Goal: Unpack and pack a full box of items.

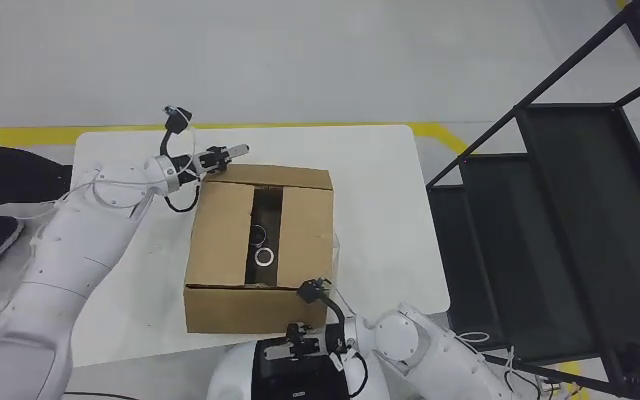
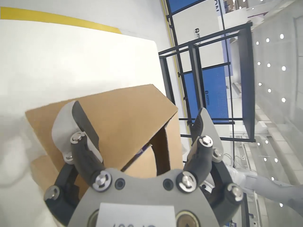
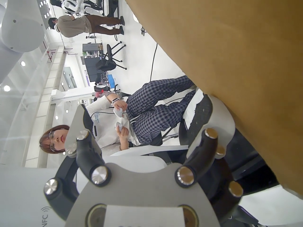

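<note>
At the far left corner of the cardboard box (image 1: 225,250), the left gripper (image 1: 228,154) hangs with its fingers spread wide and nothing between them. The box stands in the middle of the white table (image 1: 380,160). Its two top flaps (image 1: 305,225) are folded nearly flat, leaving a dark slot between them. Two round items (image 1: 264,257) show through the slot, possibly can tops or rolls; the view is too small to tell. At the near right corner, the right gripper (image 1: 318,290) is likewise released and empty, one finger just beside the box wall.

Packed full, the box is probably heavy, so it is better left standing. The flaps look light and stiff but liable to crease. The free edge along the slot seems the best place to pinch.
</note>
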You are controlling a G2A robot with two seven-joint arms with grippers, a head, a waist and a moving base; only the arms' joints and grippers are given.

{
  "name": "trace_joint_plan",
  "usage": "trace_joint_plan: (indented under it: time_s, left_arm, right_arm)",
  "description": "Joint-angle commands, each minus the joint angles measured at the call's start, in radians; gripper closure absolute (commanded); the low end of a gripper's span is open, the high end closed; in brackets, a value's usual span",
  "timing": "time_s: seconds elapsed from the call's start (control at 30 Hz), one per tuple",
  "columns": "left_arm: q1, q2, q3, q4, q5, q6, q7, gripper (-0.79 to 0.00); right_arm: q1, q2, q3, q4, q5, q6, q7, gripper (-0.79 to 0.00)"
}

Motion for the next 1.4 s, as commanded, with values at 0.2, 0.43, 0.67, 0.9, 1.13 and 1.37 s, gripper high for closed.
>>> trace_joint_plan:
  time_s: [0.2, 0.43, 0.67, 0.9, 1.13, 1.37]
  left_arm:
    - [-0.025, -0.021, -0.007, 0.08, -0.017, -0.041, -0.003, -0.785]
    - [-0.026, -0.019, -0.051, 0.093, -0.028, -0.067, 0.019, -0.785]
    - [0.0, -0.006, -0.127, 0.064, -0.08, -0.093, 0.042, -0.785]
    - [0.149, 0.048, -0.318, -0.061, -0.222, -0.155, 0.064, -0.785]
    - [0.457, 0.113, -0.56, -0.242, -0.462, -0.135, -0.073, -0.785]
    - [0.645, 0.153, -0.724, -0.351, -0.556, -0.121, -0.32, -0.785]
  right_arm:
    - [-0.005, 0.0, 0.015, -0.01, -0.072, 0.001, -0.143, -0.785]
    - [-0.006, -0.002, 0.028, -0.019, -0.085, 0.023, -0.218, -0.785]
    - [-0.014, -0.001, 0.014, -0.055, -0.051, 0.03, -0.16, -0.785]
    - [-0.042, 0.016, 0.076, -0.189, 0.058, 0.063, -0.071, -0.785]
    - [0.06, 0.002, 0.086, -0.231, 0.089, 0.245, -0.11, -0.785]
    - [0.237, -0.047, -0.036, -0.146, 0.076, 0.392, -0.182, -0.785]
